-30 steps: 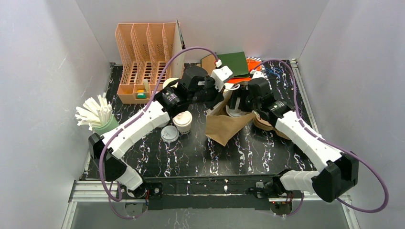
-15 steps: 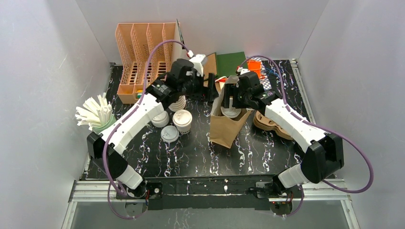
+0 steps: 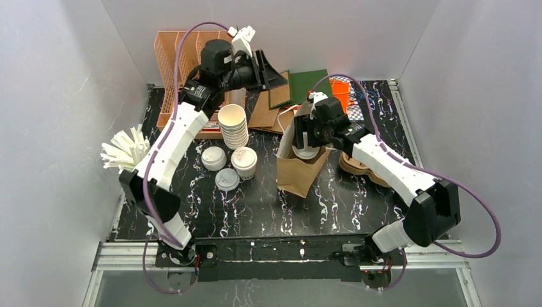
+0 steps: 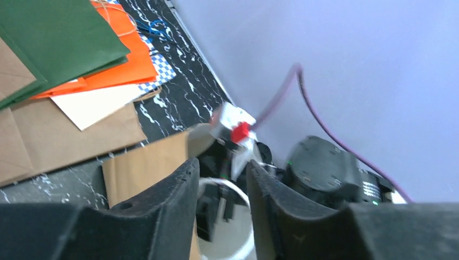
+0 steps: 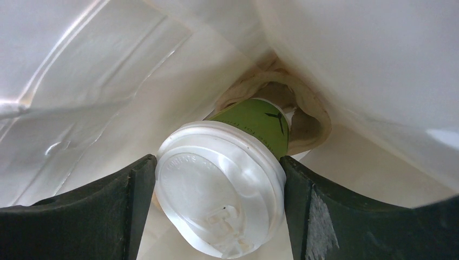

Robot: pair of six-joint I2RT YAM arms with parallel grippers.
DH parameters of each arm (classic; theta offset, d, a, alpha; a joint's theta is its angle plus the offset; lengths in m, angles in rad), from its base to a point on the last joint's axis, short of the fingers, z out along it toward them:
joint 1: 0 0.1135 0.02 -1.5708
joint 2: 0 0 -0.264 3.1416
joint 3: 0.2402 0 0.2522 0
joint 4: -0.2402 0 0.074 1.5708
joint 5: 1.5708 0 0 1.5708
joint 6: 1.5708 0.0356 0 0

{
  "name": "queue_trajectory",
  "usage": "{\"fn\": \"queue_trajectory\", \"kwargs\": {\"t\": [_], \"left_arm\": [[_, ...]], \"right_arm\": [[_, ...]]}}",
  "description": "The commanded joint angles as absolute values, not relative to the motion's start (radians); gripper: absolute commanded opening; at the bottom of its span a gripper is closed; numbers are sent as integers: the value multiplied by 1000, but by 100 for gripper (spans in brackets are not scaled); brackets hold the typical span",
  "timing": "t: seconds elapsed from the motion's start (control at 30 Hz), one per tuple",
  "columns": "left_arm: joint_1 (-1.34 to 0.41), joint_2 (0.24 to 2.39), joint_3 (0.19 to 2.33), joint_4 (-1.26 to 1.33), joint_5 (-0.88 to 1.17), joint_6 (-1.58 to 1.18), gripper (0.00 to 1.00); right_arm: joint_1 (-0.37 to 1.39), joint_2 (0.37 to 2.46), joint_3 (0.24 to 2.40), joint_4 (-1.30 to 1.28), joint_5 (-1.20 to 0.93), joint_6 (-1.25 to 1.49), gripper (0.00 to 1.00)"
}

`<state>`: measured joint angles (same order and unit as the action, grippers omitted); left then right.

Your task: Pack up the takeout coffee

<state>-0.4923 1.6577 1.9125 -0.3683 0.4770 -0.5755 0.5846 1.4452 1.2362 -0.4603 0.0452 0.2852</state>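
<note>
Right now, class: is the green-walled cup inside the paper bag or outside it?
Inside: the right wrist view shows the green-walled cup with paper bag walls all around it.

— Surface?
— Black marbled table (image 3: 332, 204). Rear: peach rack (image 3: 167, 57), flat paper bags (image 3: 310, 83).
— Middle?
— Cup stack (image 3: 233, 125), lidded cup (image 3: 243, 161), brown bag (image 3: 300, 174) upright. Left edge: white stirrers (image 3: 124, 150).

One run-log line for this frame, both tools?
right tool: shut on green cup, inside brown bag | left tool: open, empty, high at rear | second lidded cup: on table, unpacked
</note>
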Motion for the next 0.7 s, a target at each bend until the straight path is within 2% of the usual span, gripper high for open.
{"fn": "queue_trajectory", "kwargs": {"t": [0.0,0.13,0.27,0.5,0.67], "left_arm": [[-407,1773,1901,-195,695,-788,34],[-406,1892,1978,-212,783,-802,47],[-406,1892,1947,-241,757,-719,56],[-434,1885,1929,-276,714,-608,65],[-463,1910,1955,-324,712,-554,65]], "right_arm": [[591,1384,1248,-417,54,266,48],[591,1369,1240,-413,57,257,48],[592,1367,1239,-409,50,255,47],[593,1367,1239,-404,51,247,47],[594,1365,1239,-409,63,253,47]]}}
